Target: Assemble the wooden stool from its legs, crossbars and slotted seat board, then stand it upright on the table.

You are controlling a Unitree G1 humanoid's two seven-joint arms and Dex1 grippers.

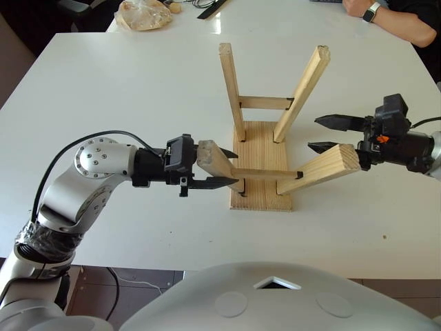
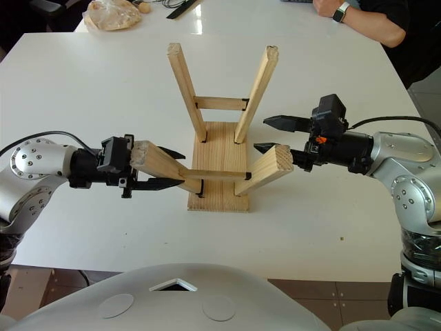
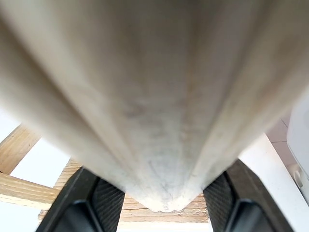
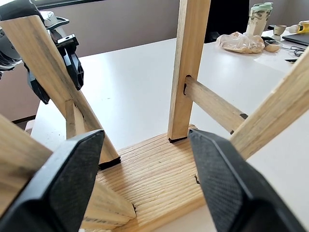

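while the pale wooden stool [image 1: 269, 173] sits upside down, slotted board [image 1: 260, 148] flat on the white table [image 1: 103, 89], head view: left jaws clamped on its near-left leg [image 1: 215, 160], right jaws gaping beside the near-right leg [image 1: 324, 172]. one-sided lift could yank a leg from its slot. crumpled clear bag [image 1: 143, 15] well apart, no obstacle. left wrist: leg pinched. right wrist: pads [image 4: 227, 183] spread, gripping nothing.

Four splayed legs [image 1: 232, 89] rise from seat board [image 1: 262, 141], crossbars [image 1: 264, 103] bridging each pair; channel between pairs open from above (narrower low down). Near-left side blocked: left gripper [image 1: 236, 167] clamps near-left leg [image 1: 219, 164]. Opposite, right gripper [image 1: 313, 133] spread just beside near-right leg [image 1: 320, 169]. Broad table [image 1: 124, 103] flanks passable; bag [image 1: 143, 15], person's arm [image 1: 389, 17] at far edge.
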